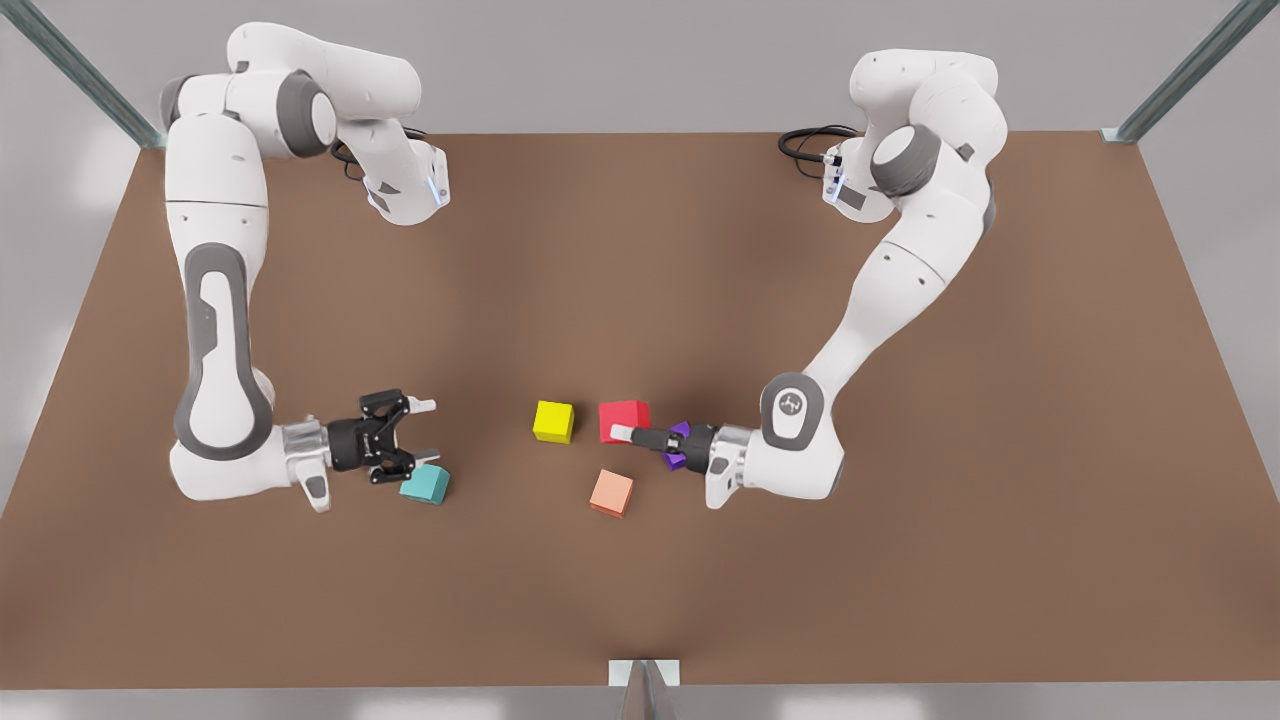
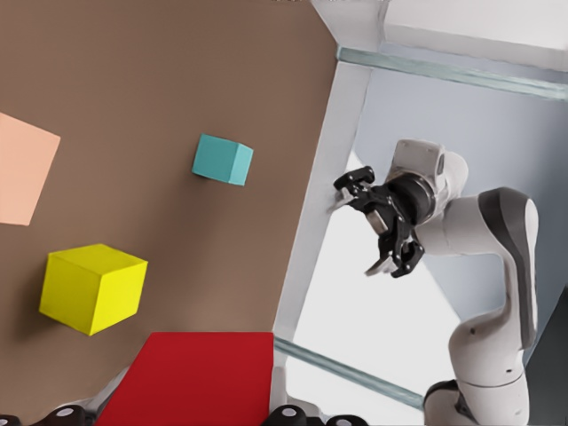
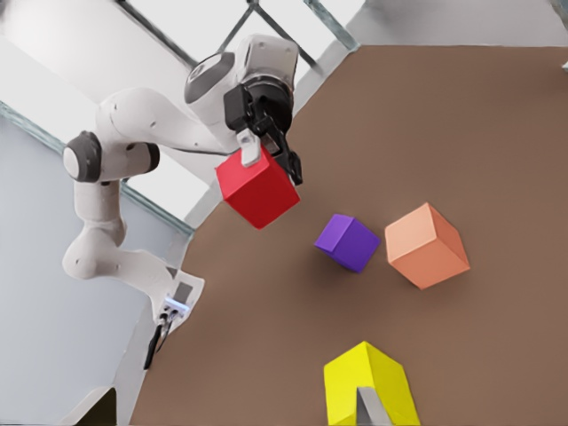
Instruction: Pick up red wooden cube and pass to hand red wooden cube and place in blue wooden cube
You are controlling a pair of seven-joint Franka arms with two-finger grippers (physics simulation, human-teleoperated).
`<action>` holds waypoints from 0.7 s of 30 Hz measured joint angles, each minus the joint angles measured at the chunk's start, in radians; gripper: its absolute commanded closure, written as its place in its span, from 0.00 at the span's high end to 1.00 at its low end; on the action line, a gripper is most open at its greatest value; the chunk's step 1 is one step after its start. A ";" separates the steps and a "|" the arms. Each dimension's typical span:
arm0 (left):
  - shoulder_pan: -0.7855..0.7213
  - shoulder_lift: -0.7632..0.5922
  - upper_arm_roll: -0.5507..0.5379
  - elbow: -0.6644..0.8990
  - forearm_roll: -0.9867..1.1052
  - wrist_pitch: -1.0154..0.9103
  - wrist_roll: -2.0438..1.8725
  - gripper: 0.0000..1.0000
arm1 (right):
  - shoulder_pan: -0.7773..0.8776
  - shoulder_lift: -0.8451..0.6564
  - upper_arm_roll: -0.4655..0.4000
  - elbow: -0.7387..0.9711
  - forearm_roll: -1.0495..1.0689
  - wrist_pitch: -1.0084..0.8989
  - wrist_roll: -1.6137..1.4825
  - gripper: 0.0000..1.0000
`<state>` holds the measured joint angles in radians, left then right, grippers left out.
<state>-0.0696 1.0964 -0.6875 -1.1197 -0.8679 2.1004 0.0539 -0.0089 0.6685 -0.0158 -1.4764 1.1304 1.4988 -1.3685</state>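
Right of the yellow cube (image 1: 553,421) in the front view, the left gripper (image 1: 622,433) is clamped on the red wooden cube (image 1: 626,419), while left of it the right gripper (image 1: 424,429) hangs with jaws spread wide, just above the blue wooden cube (image 1: 426,485). From the left wrist, the red cube sits between the fingers beside the yellow cube, the blue cube well beyond. From the right wrist, the left gripper (image 3: 267,151) holds the red cube above the table (image 3: 461,133), past the yellow cube.

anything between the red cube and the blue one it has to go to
The yellow cube sits on the table between the red wooden cube, held in the left gripper, and the blue wooden cube beside the open right gripper.
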 measured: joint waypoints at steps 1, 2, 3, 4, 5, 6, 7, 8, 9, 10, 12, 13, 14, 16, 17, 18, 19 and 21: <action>0.004 0.002 0.000 0.000 -0.011 -0.001 -0.005 0.71 | 0.013 -0.001 0.000 -0.016 0.029 0.018 -0.067 1.00; 0.006 0.003 0.000 -0.001 -0.019 -0.002 -0.009 0.71 | 0.026 -0.002 0.000 -0.032 0.057 0.038 -0.132 1.00; 0.007 0.003 0.000 -0.001 -0.026 -0.002 -0.013 0.71 | 0.036 -0.004 0.000 -0.049 0.084 0.058 -0.195 1.00; 0.008 0.004 0.000 -0.001 -0.031 -0.003 -0.017 0.71 | 0.046 -0.008 0.000 -0.067 0.110 0.079 -0.255 1.00; 0.010 0.004 -0.001 -0.002 -0.034 -0.004 -0.021 0.71 | 0.056 -0.012 0.000 -0.086 0.135 0.100 -0.313 1.00; 0.012 0.004 -0.001 -0.002 -0.037 -0.005 -0.025 0.71 | 0.065 -0.016 0.000 -0.101 0.160 0.121 -0.368 1.00; 0.013 0.004 -0.001 -0.002 -0.039 -0.006 -0.028 0.71 | 0.075 -0.018 0.000 -0.112 0.182 0.144 -0.420 1.00; 0.014 0.004 -0.001 -0.002 -0.041 -0.006 -0.031 0.71 | 0.087 -0.019 0.001 -0.124 0.206 0.167 -0.469 1.00; 0.014 0.004 -0.001 -0.002 -0.042 -0.007 -0.034 0.71 | 0.102 -0.021 0.001 -0.134 0.232 0.189 -0.515 1.00; 0.014 0.004 -0.001 -0.002 -0.043 -0.007 -0.037 0.71 | 0.116 -0.022 0.002 -0.142 0.258 0.208 -0.559 1.00; 0.014 0.004 -0.001 -0.002 -0.044 -0.008 -0.042 0.71 | 0.142 -0.022 0.003 -0.156 0.308 0.240 -0.640 1.00; 0.014 0.004 -0.001 -0.002 -0.044 -0.008 -0.044 0.71 | 0.148 -0.021 0.009 -0.161 0.329 0.252 -0.678 1.00; 0.013 0.004 -0.001 -0.002 -0.045 -0.008 -0.045 0.71 | 0.151 -0.019 0.019 -0.166 0.347 0.262 -0.713 1.00; 0.014 0.005 -0.001 -0.004 -0.044 -0.008 -0.041 0.71 | 0.154 -0.015 0.045 -0.177 0.382 0.277 -0.781 1.00; 0.014 0.005 -0.001 -0.005 -0.044 -0.008 -0.035 0.71 | 0.155 -0.011 0.057 -0.180 0.400 0.282 -0.812 1.00; 0.014 0.004 -0.001 -0.006 -0.044 -0.009 -0.027 0.71 | 0.160 -0.008 0.067 -0.184 0.419 0.288 -0.842 1.00; 0.014 0.004 -0.001 -0.006 -0.044 -0.009 -0.018 0.71 | 0.166 -0.005 0.073 -0.186 0.436 0.292 -0.870 1.00; 0.014 0.005 -0.001 -0.006 -0.044 -0.008 0.007 0.71 | 0.181 0.005 0.083 -0.187 0.473 0.300 -0.921 1.00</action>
<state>-0.0556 1.1013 -0.6880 -1.1261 -0.9118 2.0921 0.0604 0.1717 0.6738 0.0671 -1.6631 1.6033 1.7990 -2.2895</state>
